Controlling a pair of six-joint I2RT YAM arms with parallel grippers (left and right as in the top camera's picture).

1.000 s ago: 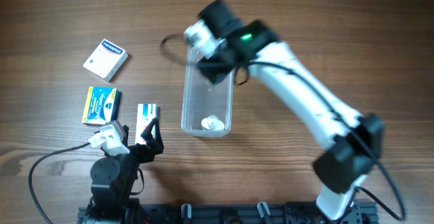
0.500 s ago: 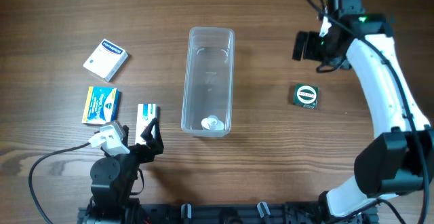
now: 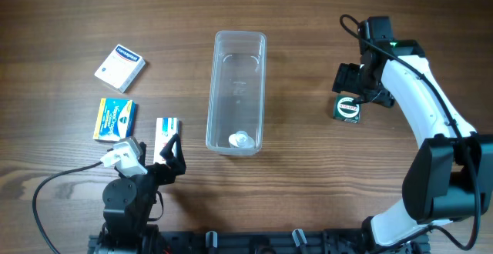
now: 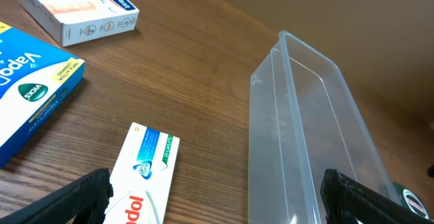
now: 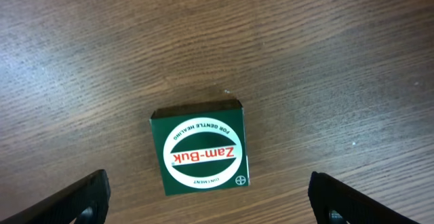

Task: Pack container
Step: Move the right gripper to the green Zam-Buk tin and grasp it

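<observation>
I have the right gripper (image 5: 209, 198) hanging over the small dark green square box with the round white Zam-Buk label (image 5: 200, 156). Its jaws are spread wide, with one finger showing in each lower corner of the right wrist view. The box lies flat on the brown wooden table (image 3: 308, 23) in the right part of the overhead frame, and nothing touches it. The long clear plastic tub-shaped container (image 3: 236, 92) stands in the middle of the overhead frame, lengthwise up and down, well to the left of the green box. A small white round object (image 3: 241, 139) lies near the container's lower end.

The step in hand, as I judge it, is picking up this box. In the wrist view the box sits slightly turned against the line between the fingers, and mostly above their tips. So I want to move back until it is centred between them, then twist the wrist a little so the pads meet two parallel sides squarely. After that I go straight down and close low on the cardboard walls. Thin card may crush, so I squeeze gently.

The left gripper (image 4: 217, 200) is spread too, sitting at the lower left of the overhead frame, just beside the long white and green carton (image 4: 144, 180). I would leave it parked there, out of the carrying path.
</observation>
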